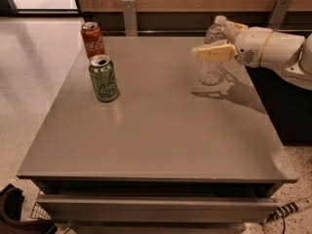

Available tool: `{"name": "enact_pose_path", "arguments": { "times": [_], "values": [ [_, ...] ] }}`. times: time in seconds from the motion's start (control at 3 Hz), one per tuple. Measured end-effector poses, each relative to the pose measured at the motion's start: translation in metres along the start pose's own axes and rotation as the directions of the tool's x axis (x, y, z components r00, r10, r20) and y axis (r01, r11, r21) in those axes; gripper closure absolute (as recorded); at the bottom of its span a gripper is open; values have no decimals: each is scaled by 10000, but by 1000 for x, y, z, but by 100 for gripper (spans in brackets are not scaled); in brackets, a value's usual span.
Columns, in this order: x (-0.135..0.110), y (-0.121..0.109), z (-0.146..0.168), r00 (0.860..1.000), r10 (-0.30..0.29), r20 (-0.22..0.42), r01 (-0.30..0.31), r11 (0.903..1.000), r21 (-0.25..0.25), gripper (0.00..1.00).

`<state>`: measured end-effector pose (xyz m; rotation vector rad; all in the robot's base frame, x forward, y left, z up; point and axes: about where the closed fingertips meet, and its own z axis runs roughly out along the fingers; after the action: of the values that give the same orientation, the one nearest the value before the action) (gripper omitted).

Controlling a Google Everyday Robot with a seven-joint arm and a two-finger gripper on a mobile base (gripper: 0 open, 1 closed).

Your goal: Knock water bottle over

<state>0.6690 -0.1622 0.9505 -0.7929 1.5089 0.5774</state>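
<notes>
The water bottle (pixel 211 69) is clear ribbed plastic with a white cap. It stands upright near the table's far right edge. My gripper (pixel 211 39) reaches in from the right at the bottle's upper half. It is open: one cream finger (pixel 214 52) crosses in front of the bottle, and the other shows behind it near the cap. Whether a finger touches the bottle I cannot tell. The white arm (pixel 273 50) extends off to the right.
A green can (pixel 103 78) stands on the left part of the grey table (pixel 161 135). A red cola can (pixel 92 40) stands behind it near the far left corner. A wooden wall with metal brackets runs behind the table. A cable lies on the floor at the lower right.
</notes>
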Motion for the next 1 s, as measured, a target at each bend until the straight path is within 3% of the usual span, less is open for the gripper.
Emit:
{"name": "enact_pose_path", "arguments": {
  "times": [0.67, 1.0],
  "values": [
    [-1, 4, 5, 10000, -11, 15, 11, 10000, -88, 62],
    [-2, 6, 8, 10000, -14, 25, 14, 9999, -149, 93]
  ]
}}
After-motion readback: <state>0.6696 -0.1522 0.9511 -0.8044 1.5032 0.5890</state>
